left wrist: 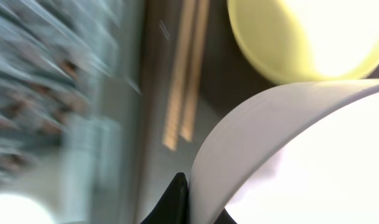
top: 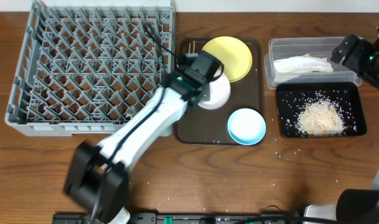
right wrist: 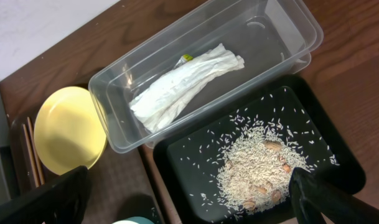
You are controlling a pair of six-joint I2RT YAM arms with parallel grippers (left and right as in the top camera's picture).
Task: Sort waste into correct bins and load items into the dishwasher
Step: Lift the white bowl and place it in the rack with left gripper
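Note:
My left gripper [top: 205,76] [left wrist: 189,202] is shut on the rim of the white bowl [top: 216,93] [left wrist: 289,155] over the brown tray. The yellow plate [top: 231,56] [left wrist: 301,37] [right wrist: 68,130] and the chopsticks [left wrist: 186,74] [right wrist: 30,146] lie behind it, and the light blue bowl [top: 246,126] lies in front. The grey dish rack [top: 93,65] stands at the left. My right gripper [top: 357,53] [right wrist: 189,196] is open and empty above the clear tub [top: 273,50] [right wrist: 282,31]. The tub holds the white napkin [top: 301,64] [right wrist: 183,84] and a yellow-green wrapper [right wrist: 186,58]. Rice [top: 320,117] [right wrist: 257,165] lies in the black tray [top: 357,102] [right wrist: 326,130]. The white cup is out of view.
The dark brown serving tray [top: 195,130] sits between the rack and the bins. Loose rice grains [top: 277,151] lie on the wooden table in front of the black tray. The left wrist view is motion-blurred.

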